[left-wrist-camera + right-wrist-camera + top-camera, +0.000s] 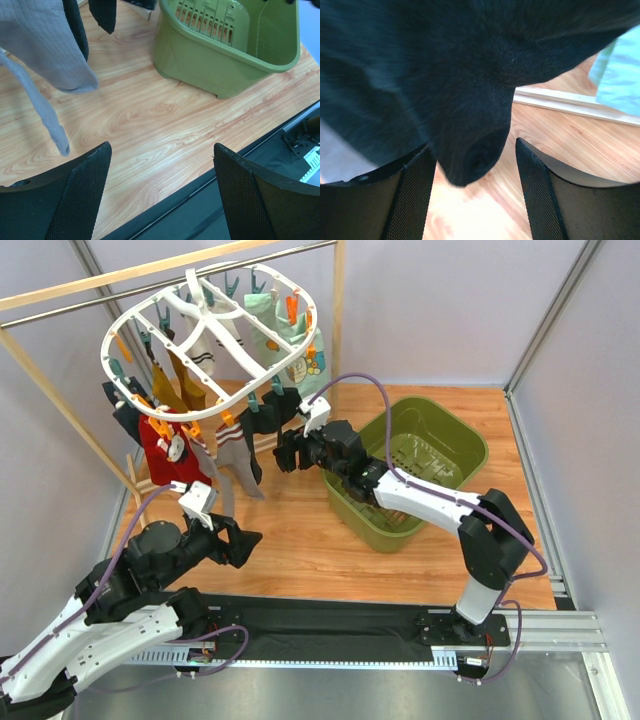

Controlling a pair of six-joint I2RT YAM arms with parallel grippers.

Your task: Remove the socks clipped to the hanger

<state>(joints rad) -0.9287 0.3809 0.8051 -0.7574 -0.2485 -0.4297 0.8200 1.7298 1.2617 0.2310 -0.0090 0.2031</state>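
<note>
Socks hang clipped under the hanger at 10 o'clock in your top view: red, mustard, grey, black and mint. Your right gripper reaches in from 4 o'clock, past the basket, to the black sock at the hanger's 5 o'clock edge. Your left gripper sits at 7 o'clock, apart from the socks.

From your left wrist, the left gripper has its jaws wide over the table with nothing between them. A grey sock hangs at 10 o'clock and the basket stands at 1 o'clock.

From your right wrist, the black sock fills the upper half. Its toe hangs down inside the right gripper. The toe is just beside the 9 o'clock finger, and you cannot tell whether it touches. Bare table shows before the 3 o'clock finger. The jaws stand partway apart and are not pinching. A mint sock shows at 2 o'clock.
</note>
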